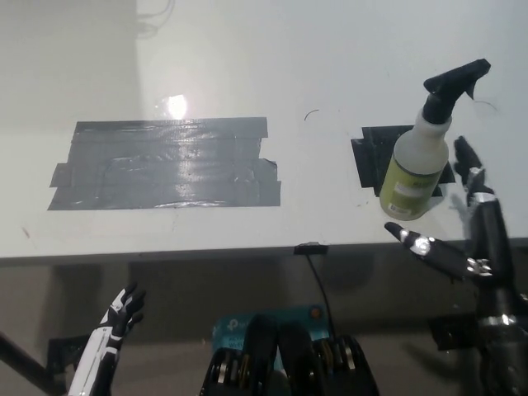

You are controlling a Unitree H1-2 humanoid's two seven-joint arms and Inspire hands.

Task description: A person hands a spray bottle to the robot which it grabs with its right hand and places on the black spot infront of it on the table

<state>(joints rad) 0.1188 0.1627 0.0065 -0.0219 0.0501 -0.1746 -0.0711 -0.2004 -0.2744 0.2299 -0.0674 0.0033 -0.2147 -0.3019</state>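
From my station I see the spray bottle [418, 169] standing on the white tabletop [330, 58], its base mostly off the near edge of the small black spot [373, 153] at the right, leaning a little with its black trigger head [454, 81] up toward the far right. The bottle's body is translucent white above and yellow-green below. My right robot hand [462, 227] sits just beside the bottle, on its near-right side, with its black fingers [429, 247] spread wide and nothing in its grasp; one reaches along under the bottle's base toward the tabletop edge, the others rise beside its right flank, and I cannot tell whether any tip touches the plastic. The left robot hand [115, 326] hangs low at the lower left, below the tabletop edge, fingers apart and holding nothing. A large patch of grey tape [165, 165] covers the left-middle of the tabletop, well apart from the bottle.
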